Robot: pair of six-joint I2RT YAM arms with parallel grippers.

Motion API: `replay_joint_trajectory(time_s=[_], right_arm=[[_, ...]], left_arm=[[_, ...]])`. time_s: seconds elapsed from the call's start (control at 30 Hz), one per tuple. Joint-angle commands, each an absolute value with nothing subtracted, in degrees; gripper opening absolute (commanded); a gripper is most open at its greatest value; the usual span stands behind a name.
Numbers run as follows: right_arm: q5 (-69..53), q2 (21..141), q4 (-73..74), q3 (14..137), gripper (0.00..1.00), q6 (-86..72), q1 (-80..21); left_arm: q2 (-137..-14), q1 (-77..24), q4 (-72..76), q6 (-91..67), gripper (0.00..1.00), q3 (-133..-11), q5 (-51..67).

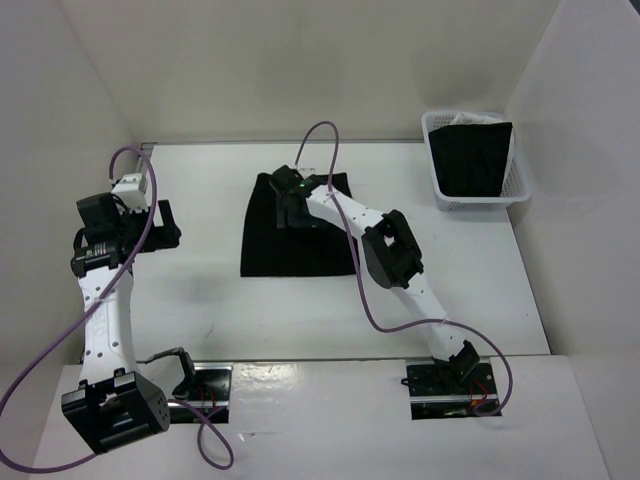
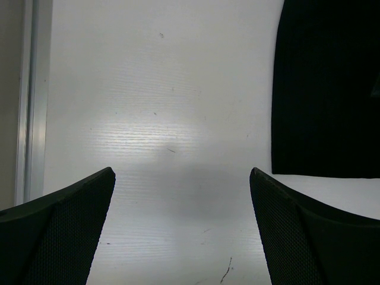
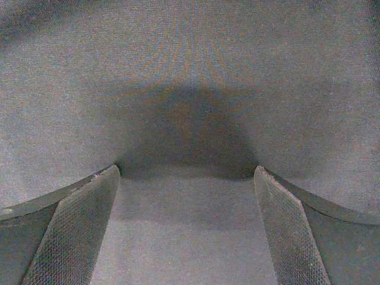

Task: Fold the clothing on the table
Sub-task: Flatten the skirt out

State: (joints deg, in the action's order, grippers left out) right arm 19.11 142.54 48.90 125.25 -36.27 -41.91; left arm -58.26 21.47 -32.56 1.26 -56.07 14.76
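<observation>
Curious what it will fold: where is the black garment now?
Seen from above, the black garment lies flat on the table toward the far edge, beneath the right gripper, the white basket off to its right.

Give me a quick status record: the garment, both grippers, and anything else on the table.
clothing: black, lying flat at the centre of the table
left gripper: open, over bare table to the left of the clothing, holding nothing
right gripper: open, low over the far part of the clothing, nothing pinched; contact unclear
basket: white mesh, far right corner, black cloth inside
</observation>
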Motion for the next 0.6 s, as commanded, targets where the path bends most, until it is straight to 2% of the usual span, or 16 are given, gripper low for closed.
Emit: replay_joint_trajectory(time_s=[0.0,0.57], right_arm=[[21.00,147.92,54.05,124.89,0.97,-36.47,-40.52],[20.39,151.61,55.72,132.54,0.97,-34.28,-36.30]], left_arm=[[-57.22,21.71,-31.20,1.32,1.00,-55.81,14.59],[-57.22,21.71,-31.20,1.32,1.00,-55.81,14.06]])
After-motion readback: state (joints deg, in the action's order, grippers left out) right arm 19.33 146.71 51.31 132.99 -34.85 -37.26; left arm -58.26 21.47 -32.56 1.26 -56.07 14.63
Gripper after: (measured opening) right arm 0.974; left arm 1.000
